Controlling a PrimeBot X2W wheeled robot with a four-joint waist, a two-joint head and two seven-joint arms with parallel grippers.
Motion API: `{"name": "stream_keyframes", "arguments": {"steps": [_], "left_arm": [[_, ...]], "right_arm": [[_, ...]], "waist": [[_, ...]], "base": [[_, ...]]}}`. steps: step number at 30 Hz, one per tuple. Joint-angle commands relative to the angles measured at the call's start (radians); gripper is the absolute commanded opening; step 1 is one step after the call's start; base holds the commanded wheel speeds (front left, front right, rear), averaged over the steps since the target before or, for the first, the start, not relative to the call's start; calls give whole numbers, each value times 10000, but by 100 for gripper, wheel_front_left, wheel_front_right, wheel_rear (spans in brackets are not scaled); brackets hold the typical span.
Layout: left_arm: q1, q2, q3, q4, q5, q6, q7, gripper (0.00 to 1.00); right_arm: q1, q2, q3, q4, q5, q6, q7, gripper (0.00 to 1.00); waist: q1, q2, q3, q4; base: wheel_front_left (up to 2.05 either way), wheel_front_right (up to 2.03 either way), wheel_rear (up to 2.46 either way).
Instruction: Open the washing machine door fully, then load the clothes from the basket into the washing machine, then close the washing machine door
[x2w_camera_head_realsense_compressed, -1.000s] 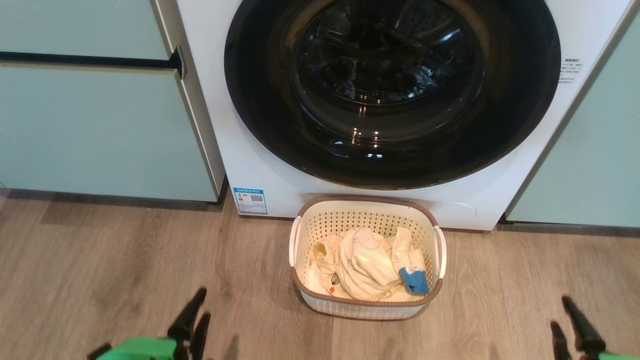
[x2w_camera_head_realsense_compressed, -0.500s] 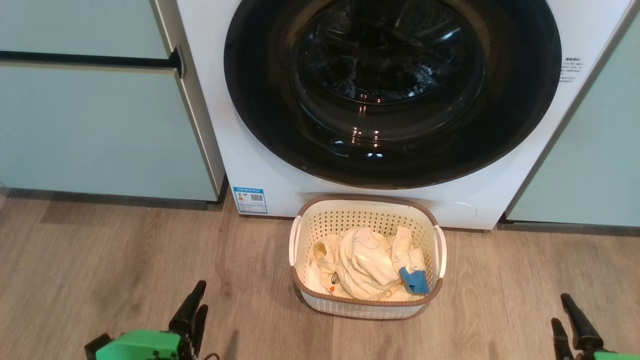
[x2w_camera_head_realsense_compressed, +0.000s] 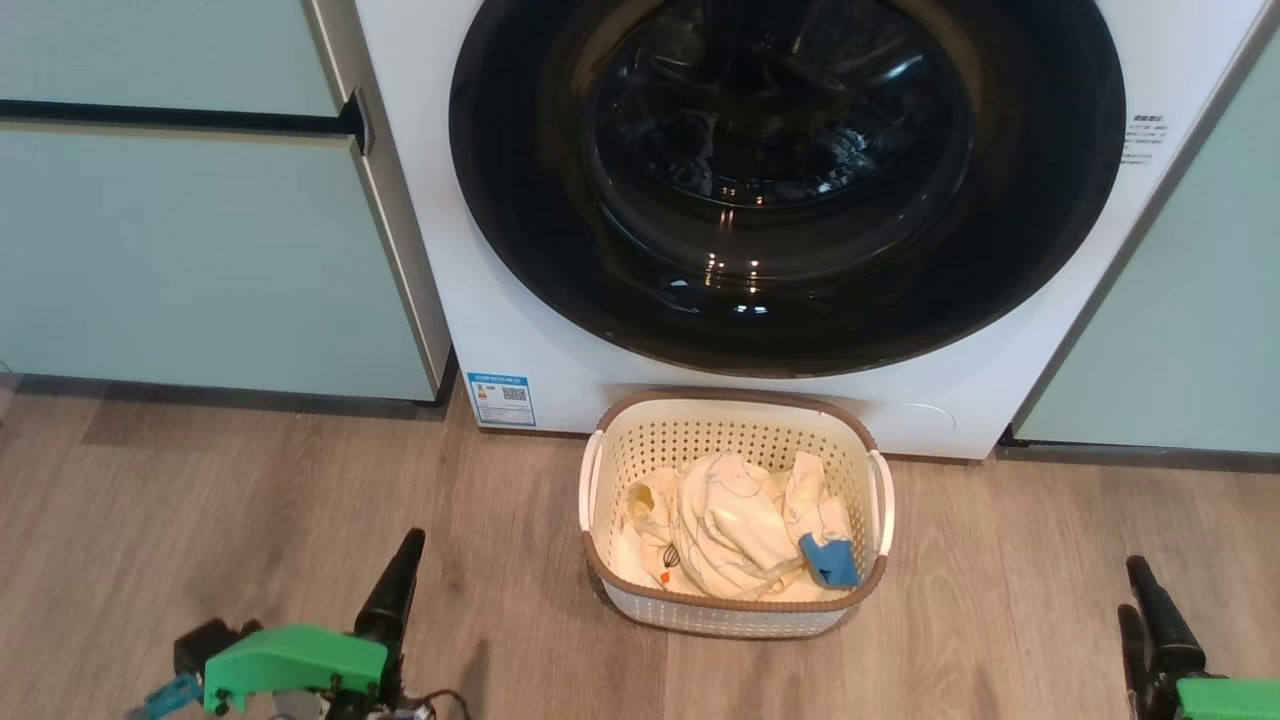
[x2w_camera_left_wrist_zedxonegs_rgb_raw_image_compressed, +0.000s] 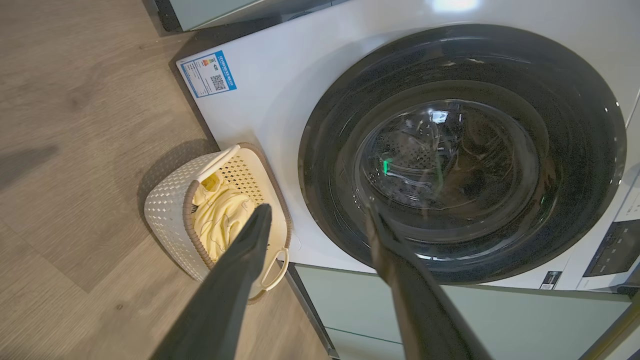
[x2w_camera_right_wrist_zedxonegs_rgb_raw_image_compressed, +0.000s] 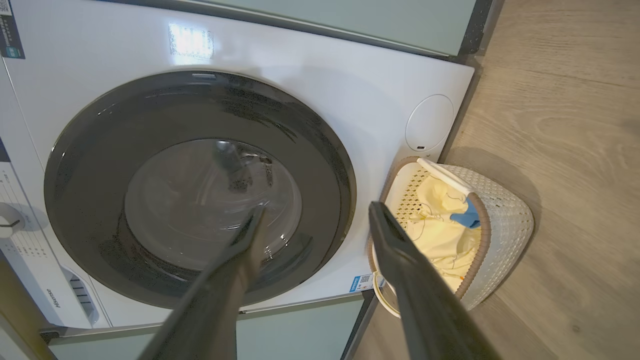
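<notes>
Head camera first: the washing machine (x2w_camera_head_realsense_compressed: 470, 300) stands between pale green cabinets (x2w_camera_head_realsense_compressed: 200, 260), and the washing machine door (x2w_camera_head_realsense_compressed: 530, 250) is shut flat against its white front. The basket (x2w_camera_head_realsense_compressed: 735, 402) sits on the wood floor (x2w_camera_head_realsense_compressed: 250, 500) just below the door, with the clothes (x2w_camera_head_realsense_compressed: 730, 530) bundled inside. The left claw (x2w_camera_head_realsense_compressed: 405, 560) is low at the left and the right claw (x2w_camera_head_realsense_compressed: 1132, 590) low at the right. Both are well apart from the basket (neither touches anything).

Left wrist view: the left claw (x2w_camera_left_wrist_zedxonegs_rgb_raw_image_compressed: 317, 210) is spread wide and empty. One fingertip lines up with the basket (x2w_camera_left_wrist_zedxonegs_rgb_raw_image_compressed: 165, 215) and clothes (x2w_camera_left_wrist_zedxonegs_rgb_raw_image_compressed: 220, 220), the other with the door (x2w_camera_left_wrist_zedxonegs_rgb_raw_image_compressed: 575, 125).

Right wrist view: the right claw (x2w_camera_right_wrist_zedxonegs_rgb_raw_image_compressed: 316, 209) is also spread and empty. It points between the closed door (x2w_camera_right_wrist_zedxonegs_rgb_raw_image_compressed: 100, 150) and the basket (x2w_camera_right_wrist_zedxonegs_rgb_raw_image_compressed: 505, 225), where the clothes (x2w_camera_right_wrist_zedxonegs_rgb_raw_image_compressed: 440, 235) lie.
</notes>
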Motion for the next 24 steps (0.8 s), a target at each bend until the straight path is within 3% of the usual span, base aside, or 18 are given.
{"name": "stream_keyframes", "arguments": {"steps": [1, 24], "left_arm": [[-574, 156, 110, -405, 358, -38, -105, 100], [-1133, 273, -73, -865, 4442, -25, -783, 100]], "right_arm": [[-548, -123, 9, -417, -332, -8, -141, 100], [-828, -186, 269, -1215, -4633, -13, -820, 100]], "waist": [[0, 0, 1, 3], [0, 0, 83, 50]], "base": [[0, 0, 0], [0, 0, 0]]}}
